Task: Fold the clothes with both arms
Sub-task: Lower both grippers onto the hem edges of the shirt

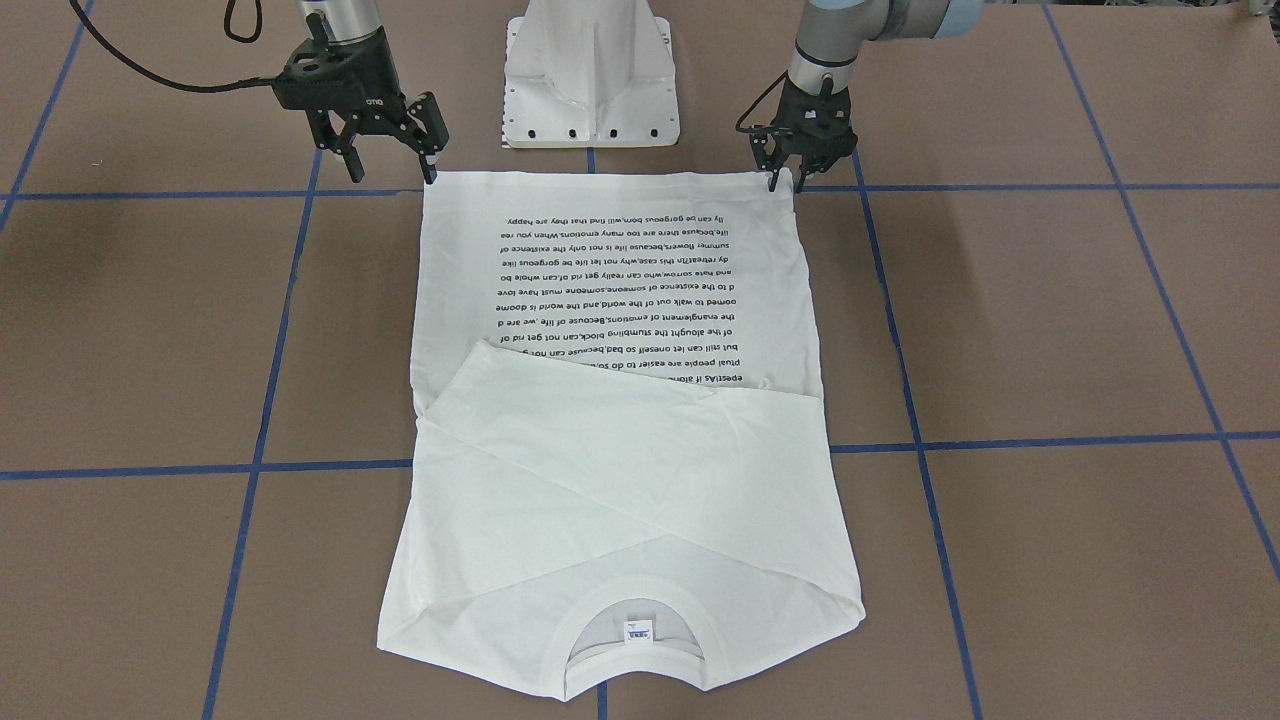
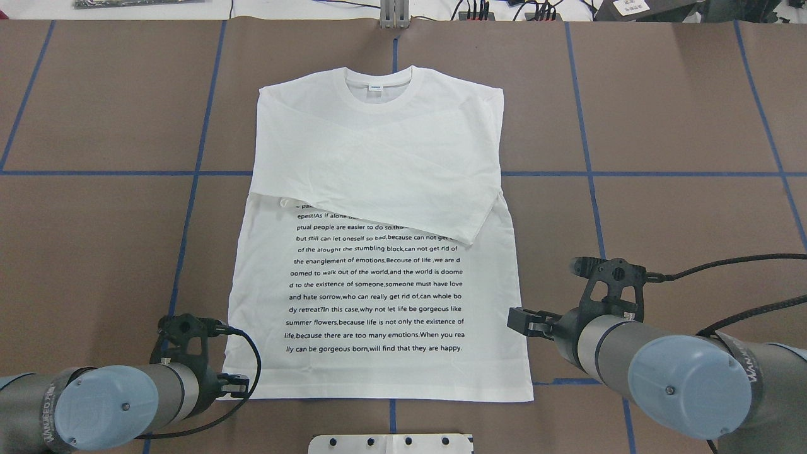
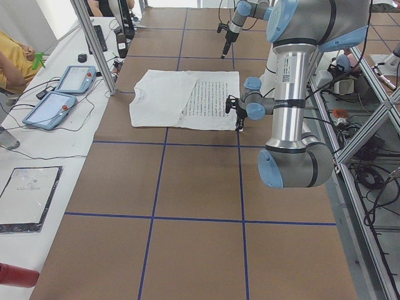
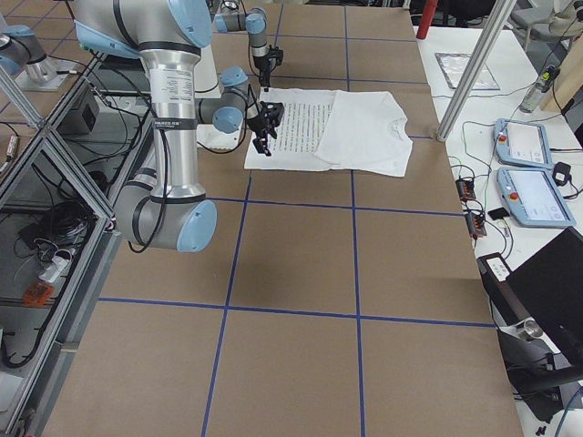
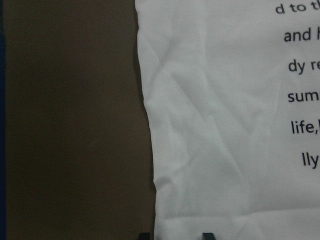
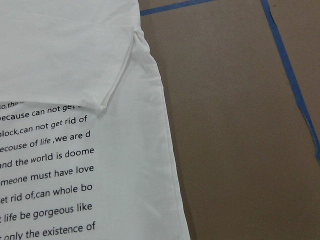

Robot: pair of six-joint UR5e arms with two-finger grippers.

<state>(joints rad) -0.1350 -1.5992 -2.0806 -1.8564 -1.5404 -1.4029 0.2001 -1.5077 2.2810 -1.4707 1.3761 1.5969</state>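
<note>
Done: you have both sleeves (image 2: pixel 378 157) crossed over the T-shirt (image 2: pixel 378 296) chest.
Left: hem (image 2: pixel 378 389) lies flat; lengthwise folds not yet made.
Claws: left gripper (image 1: pixel 790 172) and right gripper (image 1: pixel 390 165) are spread at the hem corners, holding nothing.

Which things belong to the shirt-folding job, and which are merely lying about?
Job: white long-sleeved T-shirt with black text; black two-finger left gripper; black two-finger right gripper.
Lying about: two blue-screened control tablets; red cylinder; white pedestal base.
</note>
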